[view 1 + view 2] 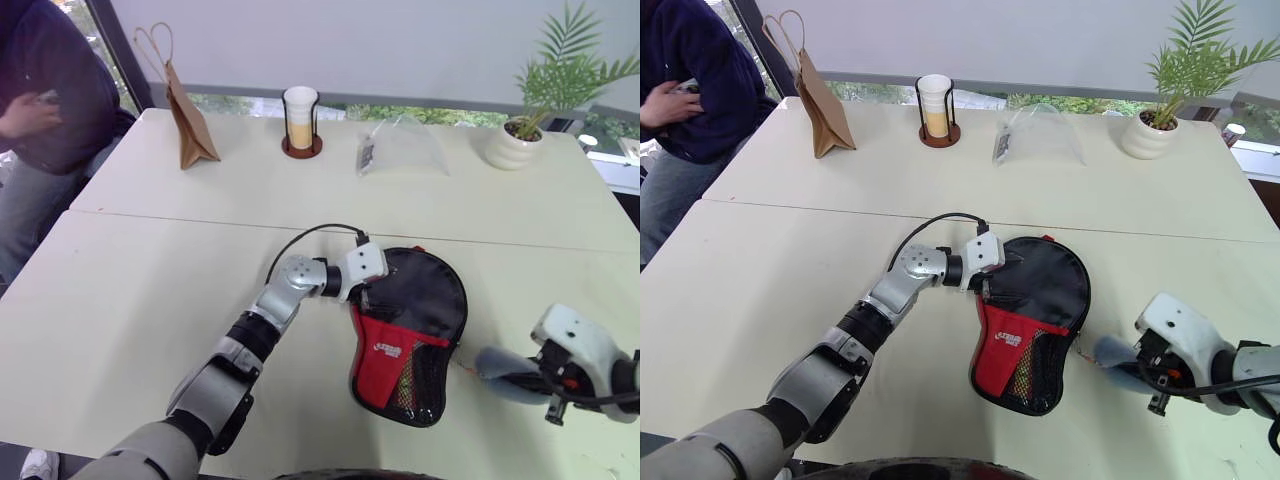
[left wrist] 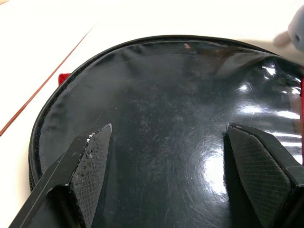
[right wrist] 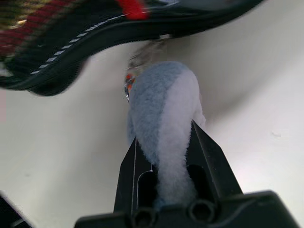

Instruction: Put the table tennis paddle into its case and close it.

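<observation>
Case [image 1: 410, 335] lying by the table's [image 1: 150, 300] near edge, right of middle; left gripper [image 2: 166, 180] spread wide over its glossy black face; right gripper [image 3: 164, 161] clenched on a blue fluffy tag [image 3: 164, 114] beside the case's rim

Paddle hidden inside case [image 1: 410, 335]. Person [image 1: 40, 90] at far left cut off by frame edge. Label on clear bag [image 1: 400, 148] too small to read.
</observation>
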`<state>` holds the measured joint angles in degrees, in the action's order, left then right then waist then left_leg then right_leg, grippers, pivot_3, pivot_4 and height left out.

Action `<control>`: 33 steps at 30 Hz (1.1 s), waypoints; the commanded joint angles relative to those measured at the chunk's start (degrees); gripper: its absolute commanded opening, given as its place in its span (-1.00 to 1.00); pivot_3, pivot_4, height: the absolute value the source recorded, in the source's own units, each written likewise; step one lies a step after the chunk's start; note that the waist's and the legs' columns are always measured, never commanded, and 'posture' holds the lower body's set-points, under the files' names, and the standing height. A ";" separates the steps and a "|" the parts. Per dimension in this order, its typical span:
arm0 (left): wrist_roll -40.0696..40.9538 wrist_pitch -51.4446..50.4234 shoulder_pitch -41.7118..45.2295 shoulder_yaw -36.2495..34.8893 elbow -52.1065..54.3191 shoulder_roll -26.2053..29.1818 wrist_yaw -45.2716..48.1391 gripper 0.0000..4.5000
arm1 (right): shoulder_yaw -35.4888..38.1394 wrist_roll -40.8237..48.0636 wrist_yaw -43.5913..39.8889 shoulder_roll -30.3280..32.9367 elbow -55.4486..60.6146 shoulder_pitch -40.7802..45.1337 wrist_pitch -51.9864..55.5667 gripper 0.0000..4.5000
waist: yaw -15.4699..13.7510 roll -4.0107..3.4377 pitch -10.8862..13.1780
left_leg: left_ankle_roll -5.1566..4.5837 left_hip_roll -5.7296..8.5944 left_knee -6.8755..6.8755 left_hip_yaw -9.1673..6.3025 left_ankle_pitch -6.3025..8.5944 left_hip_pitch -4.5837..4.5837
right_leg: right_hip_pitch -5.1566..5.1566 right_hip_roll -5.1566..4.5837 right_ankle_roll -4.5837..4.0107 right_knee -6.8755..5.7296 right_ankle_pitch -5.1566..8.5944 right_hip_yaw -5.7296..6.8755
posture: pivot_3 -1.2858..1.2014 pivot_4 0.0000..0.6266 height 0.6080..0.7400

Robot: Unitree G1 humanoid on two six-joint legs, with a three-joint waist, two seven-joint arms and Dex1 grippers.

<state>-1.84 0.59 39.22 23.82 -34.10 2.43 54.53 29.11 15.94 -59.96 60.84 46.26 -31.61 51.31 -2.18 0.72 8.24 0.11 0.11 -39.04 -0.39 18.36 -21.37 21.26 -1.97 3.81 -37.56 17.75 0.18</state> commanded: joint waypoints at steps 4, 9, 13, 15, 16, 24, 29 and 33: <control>-2.70 -1.35 -1.61 1.96 -1.46 1.25 0.00 0.78 | -10.19 -0.55 11.01 -2.21 -1.18 14.88 5.15 -1.00 | 0.10 0.05 -0.08 | 0.01 0.01 0.00 0.02 0.00 -0.01 | 0.05 -0.06 0.00 0.01 -0.01 0.00 | 0.03 -0.52 1.00; -1.84 -1.86 -1.70 1.43 1.14 1.76 0.76 0.78 | -21.43 -4.44 18.30 -2.16 -5.22 25.86 7.60 -1.00 | 0.76 0.11 -0.09 | 0.01 0.00 0.02 0.01 0.00 -0.03 | 0.10 -0.10 -0.02 0.01 -0.01 0.01 | 0.03 -0.52 1.00; -0.20 -3.17 -2.09 0.75 4.74 2.35 1.78 0.78 | -27.04 -5.24 20.34 -3.48 -7.53 32.26 7.91 -1.00 | 2.12 0.22 -0.12 | 0.01 -0.01 0.06 0.02 0.00 -0.03 | 0.10 -0.13 -0.02 0.02 -0.01 0.01 | 0.03 -0.52 1.00; 1.17 -4.25 -2.63 0.21 7.37 2.56 2.78 0.78 | -29.33 -5.81 20.96 -4.12 -8.87 35.09 7.33 -1.00 | 2.74 0.25 -0.13 | 0.01 -0.02 0.08 0.01 0.00 -0.04 | 0.12 -0.13 -0.02 0.03 -0.01 0.01 | 0.03 -0.52 1.00; 2.05 -5.17 -2.86 -0.19 8.71 2.61 3.36 0.78 | -30.40 -6.04 21.14 -4.51 -9.64 36.48 7.13 -1.00 | 2.89 0.25 -0.13 | 0.01 -0.02 0.09 0.01 0.00 -0.04 | 0.13 -0.14 -0.02 0.03 -0.01 0.01 | 0.03 -0.52 1.00; 3.47 -7.88 -2.33 -0.05 12.29 2.93 4.79 0.78 | -35.37 -7.44 20.16 -4.61 -12.93 41.19 5.75 -1.00 | 3.11 0.24 -0.11 | 0.02 -0.01 0.17 0.01 0.00 -0.10 | 0.25 -0.18 -0.03 0.03 -0.01 -0.01 | 0.03 -0.52 1.00; -1.55 -3.97 -0.28 2.87 3.55 0.92 1.34 0.78 | -30.05 -5.78 16.95 -0.25 -9.82 35.40 6.20 -1.00 | 2.59 0.24 -0.12 | 0.02 0.05 0.17 0.02 0.00 -0.12 | 0.25 -0.29 -0.02 0.03 -0.01 0.02 | 0.03 -0.52 1.00; -3.07 -2.29 0.28 4.19 -1.83 -0.11 1.09 0.78 | -20.87 -4.14 13.50 2.80 -5.93 26.38 6.42 -1.00 | 1.42 0.20 -0.13 | 0.02 0.17 0.14 0.02 0.00 -0.12 | 0.18 -0.44 0.00 0.04 -0.02 0.03 | 0.03 -0.52 1.00</control>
<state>-1.91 -1.75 40.35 26.14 -32.58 1.68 56.07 5.16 11.05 -45.20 62.46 38.84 -3.70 57.15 -0.76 0.92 8.11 0.13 0.27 -38.91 -0.37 18.36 -21.49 21.43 -2.41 3.83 -37.51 17.72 0.21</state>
